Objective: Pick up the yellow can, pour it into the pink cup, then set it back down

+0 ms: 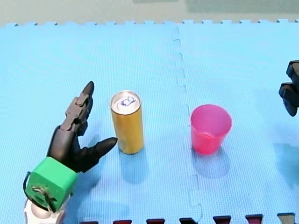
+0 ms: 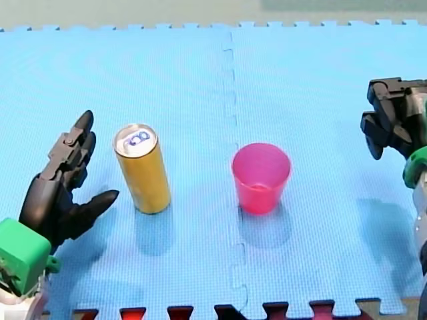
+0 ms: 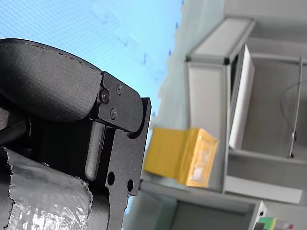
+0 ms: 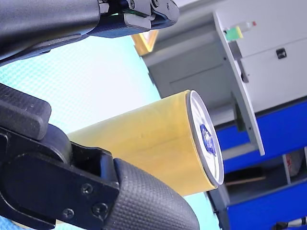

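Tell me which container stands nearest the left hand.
The yellow can, upright just beside the left hand; the pink cup stands farther off, toward the right hand at the right edge.

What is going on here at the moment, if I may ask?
The left robot hand is open right beside the upright yellow can, not yet gripping it. The pink cup stands to the can's right on the blue foam mat. The right robot hand is at the mat's right edge, holding nothing.

Blue interlocking foam mat (image 1: 233, 56), yellow box (image 3: 184, 155) by grey shelving (image 3: 206, 96), blue cabinet fronts (image 4: 283, 127)
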Available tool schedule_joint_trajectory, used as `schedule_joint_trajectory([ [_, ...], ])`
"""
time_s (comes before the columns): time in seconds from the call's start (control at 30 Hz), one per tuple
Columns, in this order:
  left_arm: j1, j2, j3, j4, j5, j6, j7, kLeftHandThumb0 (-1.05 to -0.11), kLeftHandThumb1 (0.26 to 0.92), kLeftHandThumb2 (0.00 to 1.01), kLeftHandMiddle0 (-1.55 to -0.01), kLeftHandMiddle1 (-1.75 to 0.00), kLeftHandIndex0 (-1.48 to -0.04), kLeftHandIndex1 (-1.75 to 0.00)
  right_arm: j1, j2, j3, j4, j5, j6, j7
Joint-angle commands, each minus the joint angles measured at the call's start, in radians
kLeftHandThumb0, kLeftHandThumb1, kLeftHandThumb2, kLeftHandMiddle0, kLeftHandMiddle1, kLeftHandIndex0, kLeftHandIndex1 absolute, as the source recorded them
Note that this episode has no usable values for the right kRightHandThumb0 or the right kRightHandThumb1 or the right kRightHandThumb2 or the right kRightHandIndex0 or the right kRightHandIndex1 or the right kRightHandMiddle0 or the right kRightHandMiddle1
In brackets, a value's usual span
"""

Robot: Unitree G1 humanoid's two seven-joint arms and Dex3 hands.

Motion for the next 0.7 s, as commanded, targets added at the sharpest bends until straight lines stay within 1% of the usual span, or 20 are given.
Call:
schedule_joint_trajectory([
  [0.0, -0.007, -0.002, 0.007, 0.011, -0.011, -0.006, -0.010, -1.048, 0.920, 0.02, -0.13, -0.02, -0.14, -0.01, -0.005, -0.007, -0.004, -0.001, 0.004, 0.004, 0.001],
  [0.1, -0.010, -0.015, 0.019, 0.024, -0.039, -0.007, -0.041, -1.048, 0.919, 0.02, -0.14, -0.02, -0.14, -0.01, -0.005, -0.007, -0.006, -0.002, 0.007, 0.006, 0.002],
  [0.23, -0.014, -0.033, 0.032, 0.040, -0.068, -0.002, -0.074, -1.048, 0.896, 0.00, -0.14, -0.02, -0.14, 0.00, -0.005, -0.007, -0.011, -0.004, 0.014, 0.011, 0.006],
  [0.43, -0.018, -0.049, 0.054, 0.045, -0.112, 0.018, -0.130, -1.048, 0.877, 0.00, -0.14, -0.01, -0.15, -0.01, -0.002, -0.009, -0.015, -0.007, 0.017, 0.011, 0.013],
  [0.67, -0.022, -0.062, 0.065, 0.050, -0.123, 0.029, -0.156, -1.048, 0.865, 0.00, -0.14, -0.01, -0.15, -0.01, -0.002, -0.011, -0.016, -0.008, 0.017, 0.012, 0.015],
])
